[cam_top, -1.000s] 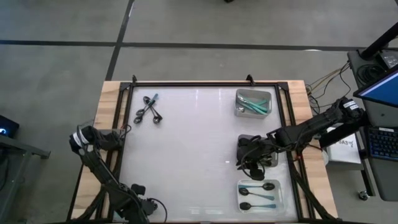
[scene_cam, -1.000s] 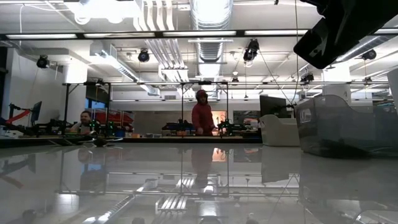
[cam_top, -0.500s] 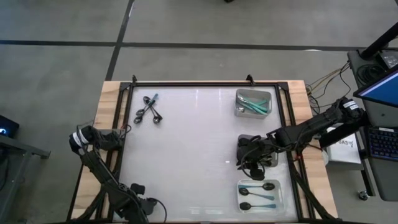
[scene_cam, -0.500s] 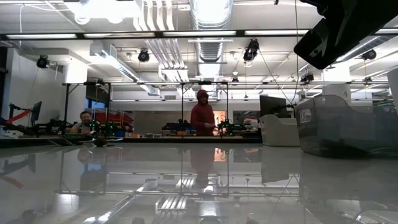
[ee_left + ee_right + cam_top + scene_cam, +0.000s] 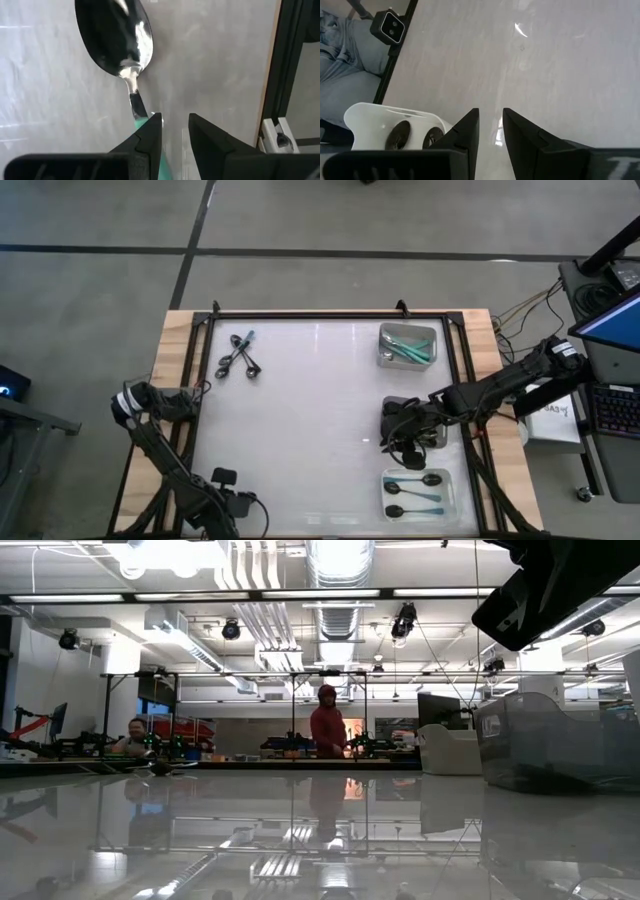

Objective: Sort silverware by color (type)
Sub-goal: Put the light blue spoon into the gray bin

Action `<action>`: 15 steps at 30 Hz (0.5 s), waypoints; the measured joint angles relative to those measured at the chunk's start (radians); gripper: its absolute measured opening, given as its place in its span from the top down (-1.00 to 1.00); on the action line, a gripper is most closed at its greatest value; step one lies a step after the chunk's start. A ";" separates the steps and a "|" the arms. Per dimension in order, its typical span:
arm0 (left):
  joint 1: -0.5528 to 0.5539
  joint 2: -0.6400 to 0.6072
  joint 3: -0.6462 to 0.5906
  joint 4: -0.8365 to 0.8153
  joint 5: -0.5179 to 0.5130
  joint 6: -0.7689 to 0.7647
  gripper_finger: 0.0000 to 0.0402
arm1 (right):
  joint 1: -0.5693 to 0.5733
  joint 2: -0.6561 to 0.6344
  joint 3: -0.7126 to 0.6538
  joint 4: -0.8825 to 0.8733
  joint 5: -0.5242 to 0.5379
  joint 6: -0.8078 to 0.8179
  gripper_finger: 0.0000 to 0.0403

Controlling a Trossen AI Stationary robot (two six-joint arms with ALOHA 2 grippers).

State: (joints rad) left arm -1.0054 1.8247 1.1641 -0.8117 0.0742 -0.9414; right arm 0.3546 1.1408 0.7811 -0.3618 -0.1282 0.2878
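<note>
the white table [image 5: 310,420] is carrying a grey tray [image 5: 408,345] at its far right corner, a white tray [image 5: 420,493] well nearer along that edge, and loose spoons [image 5: 240,355] far across from the grey tray.

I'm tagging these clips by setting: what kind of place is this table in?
Probably a robotics lab or workshop: exposed ducts and lights overhead, rows of benches with framed rigs behind, a person standing among them, and a laptop beside the table.
</note>
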 joint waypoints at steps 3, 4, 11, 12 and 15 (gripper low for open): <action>-0.001 -0.003 0.008 -0.006 -0.015 0.018 0.60 | 0.000 0.000 0.000 0.000 0.000 0.000 0.62; -0.001 -0.004 0.011 -0.007 -0.029 0.023 0.60 | 0.000 0.000 0.000 0.000 0.000 0.000 0.62; -0.001 -0.005 0.019 -0.031 -0.066 0.024 0.60 | 0.000 0.000 0.000 0.000 0.000 0.000 0.62; -0.001 -0.005 0.019 -0.040 -0.066 0.024 0.60 | 0.000 0.000 0.000 0.000 0.000 0.000 0.62; -0.001 0.003 0.018 -0.080 -0.066 0.019 0.60 | 0.000 0.000 0.000 0.000 0.000 0.000 0.62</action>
State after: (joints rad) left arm -1.0064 1.8274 1.1821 -0.8913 0.0078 -0.9225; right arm 0.3550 1.1408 0.7811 -0.3622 -0.1284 0.2874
